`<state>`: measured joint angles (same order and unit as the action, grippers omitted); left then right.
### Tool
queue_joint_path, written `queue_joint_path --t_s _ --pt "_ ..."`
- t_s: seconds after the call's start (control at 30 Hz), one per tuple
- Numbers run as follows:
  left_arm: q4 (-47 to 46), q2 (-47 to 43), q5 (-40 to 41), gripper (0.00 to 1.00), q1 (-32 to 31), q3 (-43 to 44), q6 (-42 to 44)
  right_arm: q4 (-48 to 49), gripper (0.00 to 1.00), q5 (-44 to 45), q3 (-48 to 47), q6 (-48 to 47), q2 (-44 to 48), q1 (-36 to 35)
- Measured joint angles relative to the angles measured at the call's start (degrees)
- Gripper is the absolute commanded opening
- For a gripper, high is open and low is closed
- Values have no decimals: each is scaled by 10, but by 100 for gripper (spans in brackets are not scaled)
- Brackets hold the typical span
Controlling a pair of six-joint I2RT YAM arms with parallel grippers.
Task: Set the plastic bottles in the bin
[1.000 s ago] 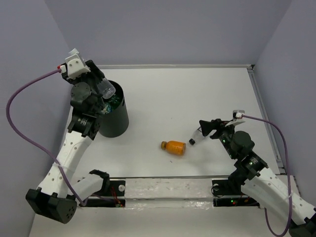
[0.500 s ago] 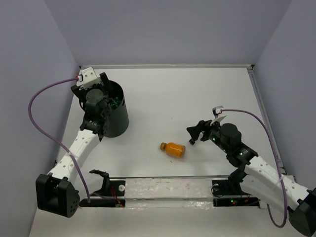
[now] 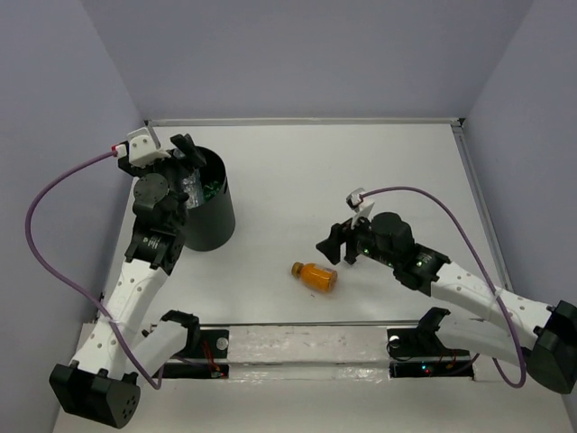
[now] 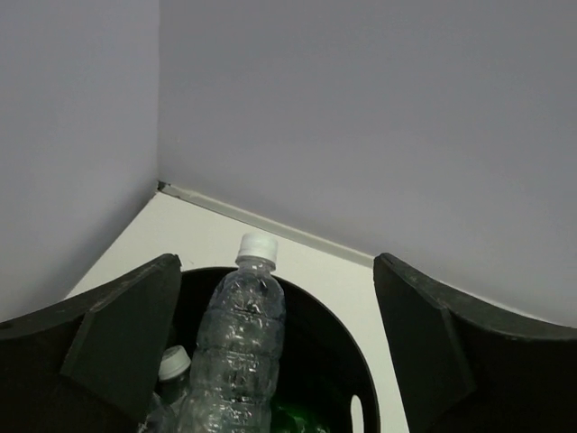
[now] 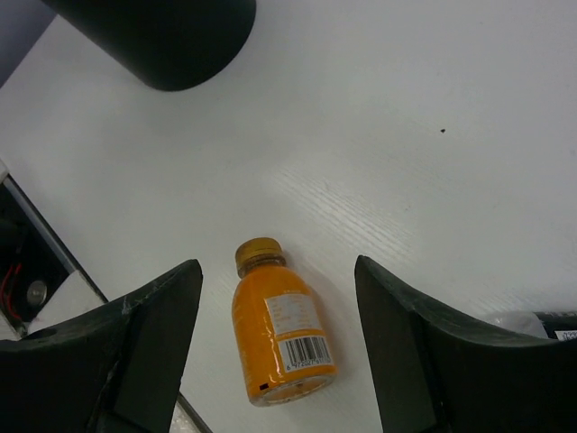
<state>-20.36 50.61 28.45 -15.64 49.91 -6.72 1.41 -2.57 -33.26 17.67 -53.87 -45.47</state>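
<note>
The black bin [image 3: 206, 221] stands at the left of the table. My left gripper [image 3: 185, 152] hangs open just above its rim. In the left wrist view a clear bottle [image 4: 236, 347] with a white cap leans inside the bin [image 4: 362, 383], loose between my open left gripper [image 4: 275, 271]; a second capped bottle [image 4: 174, 363] and a green one [image 4: 297, 419] lie beneath. An orange bottle [image 3: 315, 274] lies on its side mid-table. My right gripper [image 3: 336, 245] hovers open over that orange bottle [image 5: 275, 336], with its fingers on either side and clear of it.
Part of another clear bottle [image 5: 539, 323] with a dark label shows at the right wrist view's lower right edge. A metal rail [image 3: 306, 343] runs along the near edge between the arm bases. Grey walls enclose the table on three sides.
My left gripper opened and let the clear bottle drop into the bin. My right arm swung left, away from the small clear bottle, to above the orange bottle.
</note>
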Motion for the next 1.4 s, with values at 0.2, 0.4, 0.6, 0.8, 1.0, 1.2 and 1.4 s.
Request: queue_joint_path --t_s 0.2,0.4,0.6,0.8,1.0,1.2,1.4 --pt "118 -2 -35 45 0 39 -35 -36 60 -5 -41 -14 -40 -16" --pt "271 35 -62 28 0 90 -70 -36 59 -9 -42 -14 -42 -24" --pt "362 68 -48 16 4 91 -94 -36 61 -9 -42 -11 -46 -33" --pt "383 93 -59 15 22 83 -113 -36 64 -9 -42 -10 -43 -34" --pt "364 129 -106 9 53 72 -118 -73 83 3 -64 -18 -55 -34" --pt "362 136 -172 8 60 67 -132 -130 86 15 -95 -29 -66 -34" --pt "369 44 -218 33 60 59 -154 -164 93 77 -96 -10 -68 -34"
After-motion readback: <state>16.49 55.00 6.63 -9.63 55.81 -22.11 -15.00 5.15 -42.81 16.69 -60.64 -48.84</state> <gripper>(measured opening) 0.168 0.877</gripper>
